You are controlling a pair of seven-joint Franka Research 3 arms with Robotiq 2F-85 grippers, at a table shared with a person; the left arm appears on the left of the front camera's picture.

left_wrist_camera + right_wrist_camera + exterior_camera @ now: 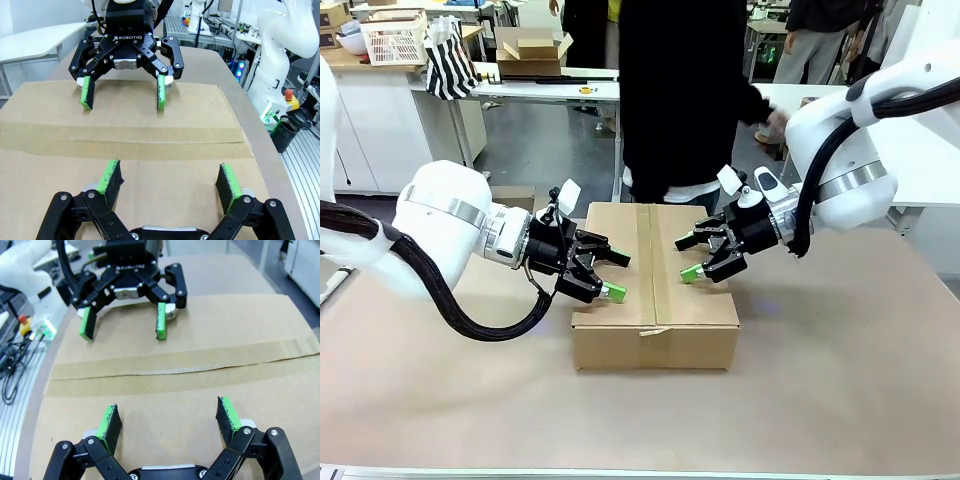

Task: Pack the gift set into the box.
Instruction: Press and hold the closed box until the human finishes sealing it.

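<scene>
The box (655, 345) is a large brown carton in the middle of the table, its top flaps shut with a strip of brown tape along the seam (125, 141). My left gripper (617, 275) is open over the box's left top. My right gripper (686, 259) is open over its right top. In the left wrist view my left gripper (169, 175) hovers just above the cardboard, facing the right gripper (122, 97). In the right wrist view my right gripper (167, 415) faces the left gripper (122, 330) across the taped seam (175, 372). The gift set is out of view.
A person in dark clothes (680, 90) stands just behind the box, one hand (775, 125) at the far right. The brown table (840, 380) stretches around the carton. On a back bench sit a small open cardboard box (530, 50) and a striped bag (450, 65).
</scene>
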